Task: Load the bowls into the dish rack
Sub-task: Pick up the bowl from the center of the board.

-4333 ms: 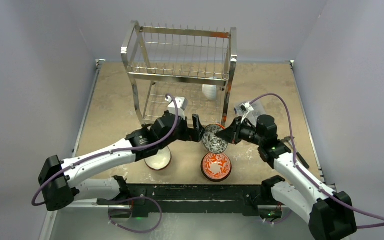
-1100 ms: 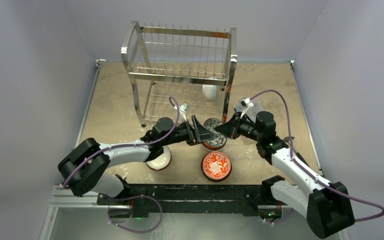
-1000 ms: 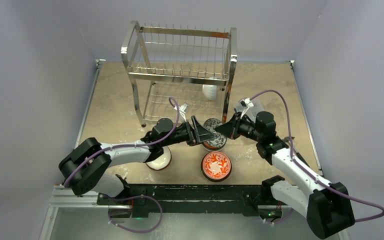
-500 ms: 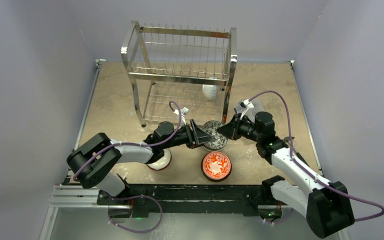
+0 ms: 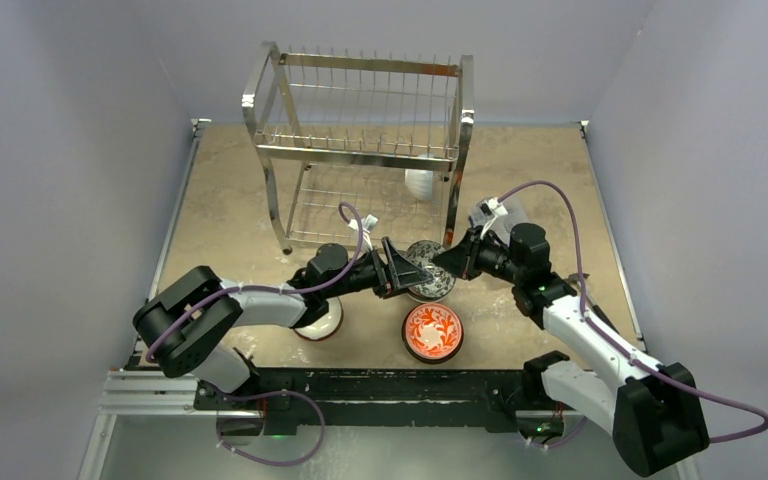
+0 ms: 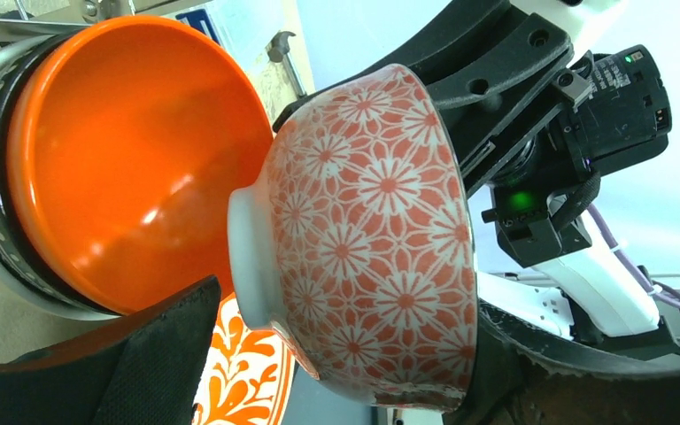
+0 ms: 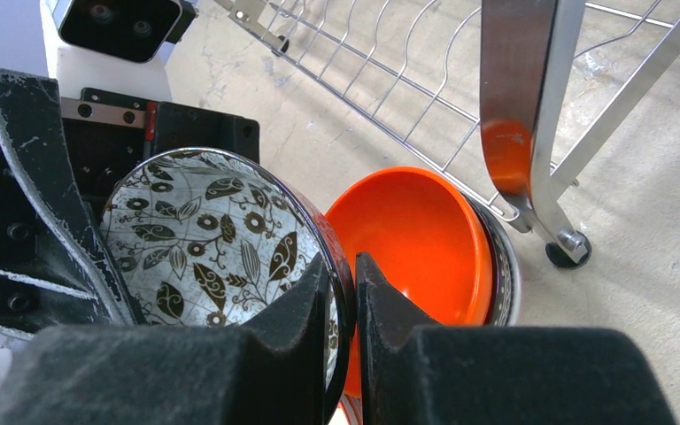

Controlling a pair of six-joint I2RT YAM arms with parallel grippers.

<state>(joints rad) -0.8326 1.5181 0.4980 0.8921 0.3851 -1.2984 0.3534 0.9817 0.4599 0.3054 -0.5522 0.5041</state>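
I had the right gripper (image 7: 345,274) pinched tight on the rim of a round ceramic bowl (image 7: 217,235), grey-black leaf pattern inside and red-and-white daisies outside. It was held on its side above the tan table (image 5: 230,200), just in front of the tall steel wire dish rack (image 5: 355,155). My left gripper (image 5: 397,268) stood with its fingers spread wide either side of that bowl, the near pad (image 6: 155,359) clear of its foot. Just behind it sat a glossy orange bowl (image 7: 416,239), nested in a stack beside a rack leg (image 7: 518,106). A plain white bowl (image 5: 419,184) rested on the rack's lower shelf.
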